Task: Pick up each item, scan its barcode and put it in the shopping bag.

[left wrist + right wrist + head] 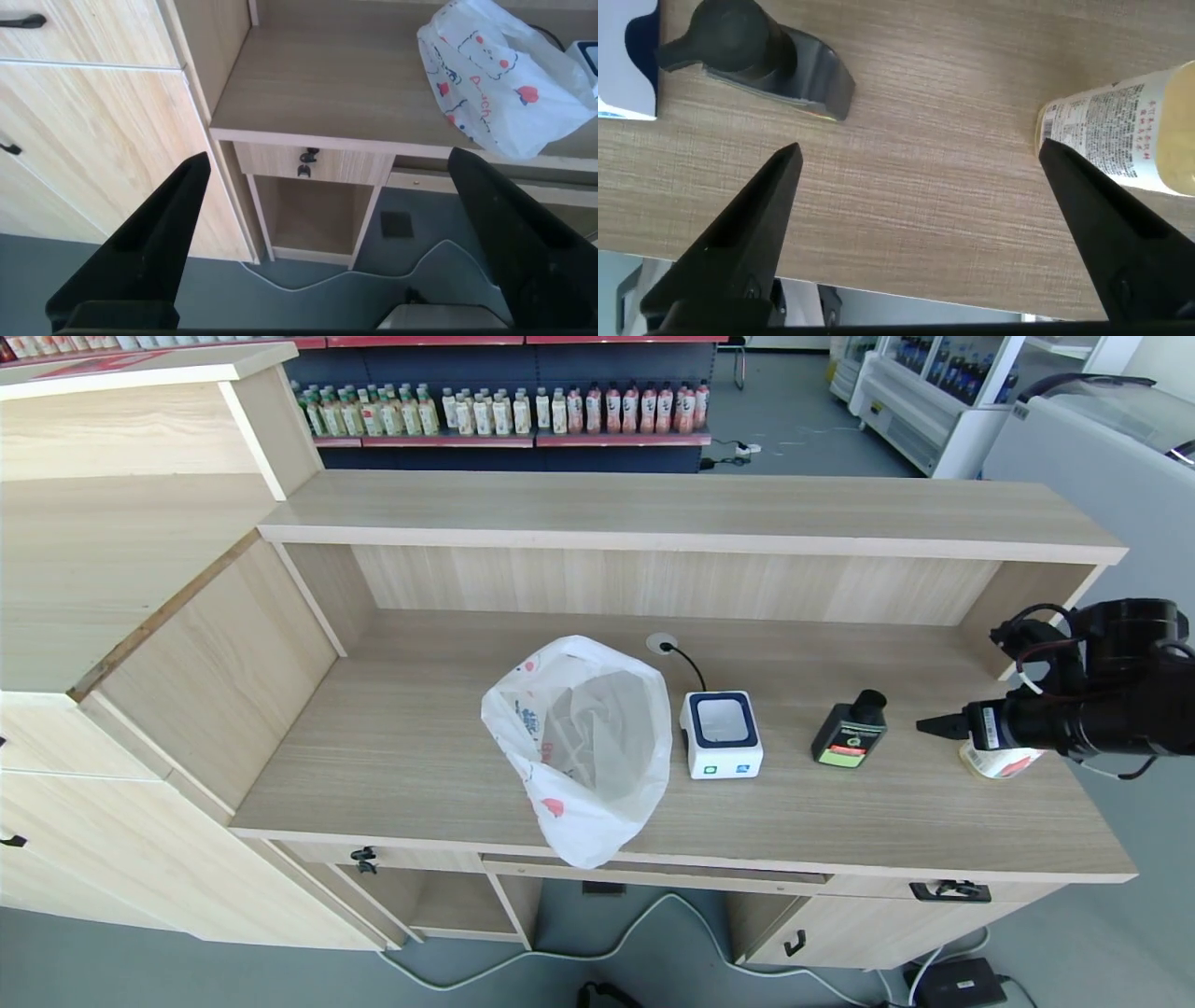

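A white printed shopping bag (pixel 579 747) lies open-mouthed at the middle of the wooden counter (pixel 392 747). Right of it stands a white barcode scanner (pixel 719 733) with its window facing up. A dark flat bottle (pixel 850 733) with a black cap lies further right. A pale labelled bottle (pixel 999 763) lies near the counter's right end, partly under my right gripper (pixel 938 724). That right gripper (pixel 920 154) hovers open above the counter, between the dark bottle (pixel 757 56) and the pale bottle (pixel 1130 121). My left gripper (pixel 329 159) is open and empty, high in front of the counter's left front, with the bag (pixel 505 75) off to one side.
A raised shelf (pixel 691 513) runs along the counter's back and a tall wooden cabinet (pixel 121 569) closes its left side. The scanner's cable goes into a grommet (pixel 662 643). Drawers with keys (pixel 305 163) sit under the front edge, and cables (pixel 653 924) lie on the floor.
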Motion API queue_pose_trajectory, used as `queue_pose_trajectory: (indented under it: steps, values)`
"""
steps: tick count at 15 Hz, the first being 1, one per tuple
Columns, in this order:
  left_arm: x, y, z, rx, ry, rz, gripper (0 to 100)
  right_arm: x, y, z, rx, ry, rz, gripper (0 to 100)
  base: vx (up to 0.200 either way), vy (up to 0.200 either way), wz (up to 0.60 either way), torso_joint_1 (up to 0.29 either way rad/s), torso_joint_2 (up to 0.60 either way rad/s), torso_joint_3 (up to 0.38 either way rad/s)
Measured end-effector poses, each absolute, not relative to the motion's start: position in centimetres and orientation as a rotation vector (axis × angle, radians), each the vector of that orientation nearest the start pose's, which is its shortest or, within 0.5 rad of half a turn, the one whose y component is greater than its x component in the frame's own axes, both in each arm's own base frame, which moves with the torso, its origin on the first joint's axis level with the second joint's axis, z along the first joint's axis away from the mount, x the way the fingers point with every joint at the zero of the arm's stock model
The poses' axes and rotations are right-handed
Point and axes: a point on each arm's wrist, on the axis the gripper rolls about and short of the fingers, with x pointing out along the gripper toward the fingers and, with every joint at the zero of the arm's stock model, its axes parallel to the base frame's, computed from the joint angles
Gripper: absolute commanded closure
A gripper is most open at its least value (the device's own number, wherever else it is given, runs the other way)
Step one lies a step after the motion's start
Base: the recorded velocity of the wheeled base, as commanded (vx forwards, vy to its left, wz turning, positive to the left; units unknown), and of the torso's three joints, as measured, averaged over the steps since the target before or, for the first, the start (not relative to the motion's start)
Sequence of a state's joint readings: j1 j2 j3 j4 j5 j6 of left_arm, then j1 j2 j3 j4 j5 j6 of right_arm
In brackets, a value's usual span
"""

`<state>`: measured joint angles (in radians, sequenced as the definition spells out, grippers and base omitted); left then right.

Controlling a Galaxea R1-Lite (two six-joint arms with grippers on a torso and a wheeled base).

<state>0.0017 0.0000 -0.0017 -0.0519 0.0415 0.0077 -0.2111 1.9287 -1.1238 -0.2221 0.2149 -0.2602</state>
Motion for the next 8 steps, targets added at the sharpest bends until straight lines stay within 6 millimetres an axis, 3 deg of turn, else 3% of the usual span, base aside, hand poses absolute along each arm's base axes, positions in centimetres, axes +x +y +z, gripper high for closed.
queue_pose_trajectory:
  steps: [8]
  values:
    - [-2.3,0.1,8.1,0.007,-0.053,0.044,0,37.3,-6.4,12.8,-0.257,0.609,0.155,0,0.000,0.000,0.00,0.000,0.00,0.000]
